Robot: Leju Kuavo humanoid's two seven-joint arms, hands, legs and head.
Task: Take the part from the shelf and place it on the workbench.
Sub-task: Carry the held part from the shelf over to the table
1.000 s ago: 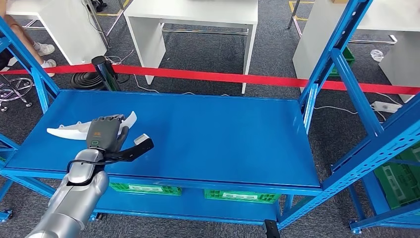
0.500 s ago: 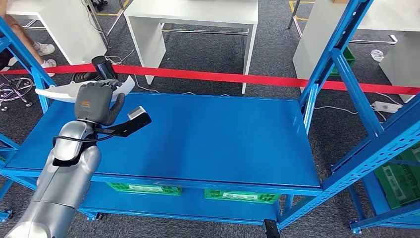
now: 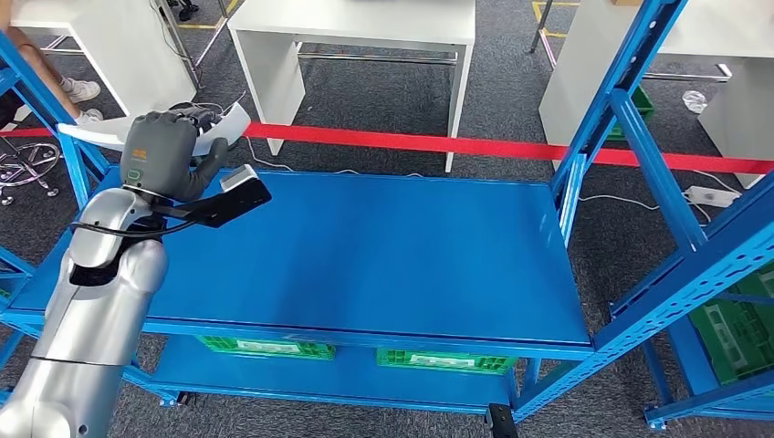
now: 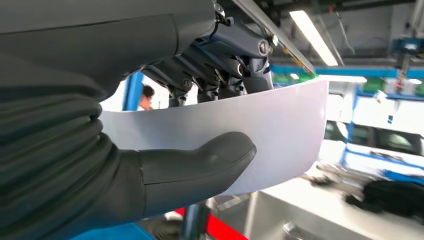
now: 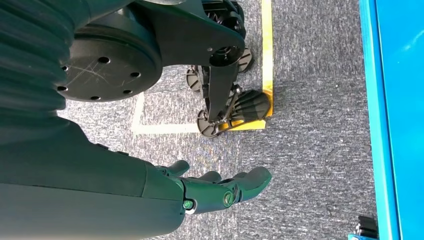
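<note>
Left hand (image 3: 162,162) grips the thin curved white plastic part (image 3: 100,133), held clear above the blue metal shelf (image 3: 383,246); right hand (image 5: 220,192) hangs empty, fingers apart; placing on workbench remains.

Silver left arm (image 3: 96,301), black cable looped at wrist; dark grey left hand (image 3: 162,162) with small orange-green marking; ribbed grey cover.

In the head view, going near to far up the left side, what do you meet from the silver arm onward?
Silver arm → left robot hand gripping the white part → red barrier tape → white table.
</note>
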